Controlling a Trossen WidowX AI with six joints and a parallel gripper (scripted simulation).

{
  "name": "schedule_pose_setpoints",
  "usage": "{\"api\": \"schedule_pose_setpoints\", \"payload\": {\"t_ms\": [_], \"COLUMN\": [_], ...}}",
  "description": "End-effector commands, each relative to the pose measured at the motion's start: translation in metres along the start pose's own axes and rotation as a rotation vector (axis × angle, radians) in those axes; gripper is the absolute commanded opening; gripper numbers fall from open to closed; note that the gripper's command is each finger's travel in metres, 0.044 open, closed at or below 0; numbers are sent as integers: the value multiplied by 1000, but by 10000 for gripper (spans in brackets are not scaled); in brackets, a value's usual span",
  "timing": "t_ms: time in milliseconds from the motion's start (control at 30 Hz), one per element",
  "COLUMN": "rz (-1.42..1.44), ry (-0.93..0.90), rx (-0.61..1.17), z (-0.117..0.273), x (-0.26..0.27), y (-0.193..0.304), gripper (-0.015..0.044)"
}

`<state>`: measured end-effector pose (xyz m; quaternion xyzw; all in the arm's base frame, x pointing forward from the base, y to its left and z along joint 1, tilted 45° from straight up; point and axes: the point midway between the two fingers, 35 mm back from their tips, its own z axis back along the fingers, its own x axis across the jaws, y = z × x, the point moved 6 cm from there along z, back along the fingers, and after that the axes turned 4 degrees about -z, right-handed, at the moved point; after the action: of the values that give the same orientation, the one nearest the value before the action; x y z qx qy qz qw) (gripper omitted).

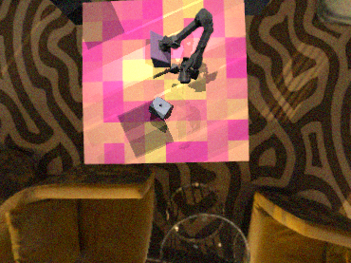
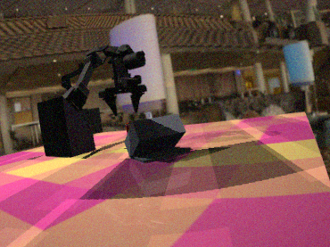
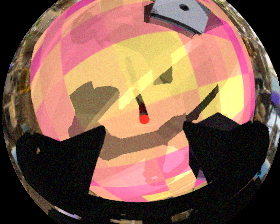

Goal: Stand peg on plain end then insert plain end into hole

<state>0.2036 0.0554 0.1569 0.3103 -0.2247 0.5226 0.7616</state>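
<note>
The peg stands upright on the table; its red top (image 3: pixel 144 119) faces the wrist camera, with its dark side and a thin shadow beyond. In the exterior view only a tiny red bit of the peg (image 2: pixel 127 127) shows beside the panel. The white band cannot be made out. My gripper (image 3: pixel 144 127) (image 2: pixel 126 113) is open and empty, pointing down above the peg, whose top appears between the fingertips in the wrist view. The grey sloped panel (image 1: pixel 164 109) (image 2: pixel 156 135) (image 3: pixel 170 11) stands apart from the peg; its dark hole (image 1: pixel 160 105) (image 3: pixel 184 7) is unobstructed.
A large box (image 1: pixel 158 48) (image 2: pixel 67 127) stands at the arm's base. The patterned table (image 1: pixel 104 134) (image 2: pixel 134 224) carries broad dark shadows around the panel and below the arm. The panel lies toward the upper right of the wrist view.
</note>
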Motion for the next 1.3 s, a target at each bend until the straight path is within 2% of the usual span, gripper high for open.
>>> {"api": "schedule_pose_setpoints", "payload": {"t_ms": [0, 1267], "rz": [-48, -55], "ry": [-2, -1], "rx": [10, 10], "z": [-10, -64], "x": [-2, -1], "y": [2, 2], "gripper": [440, 440]}}
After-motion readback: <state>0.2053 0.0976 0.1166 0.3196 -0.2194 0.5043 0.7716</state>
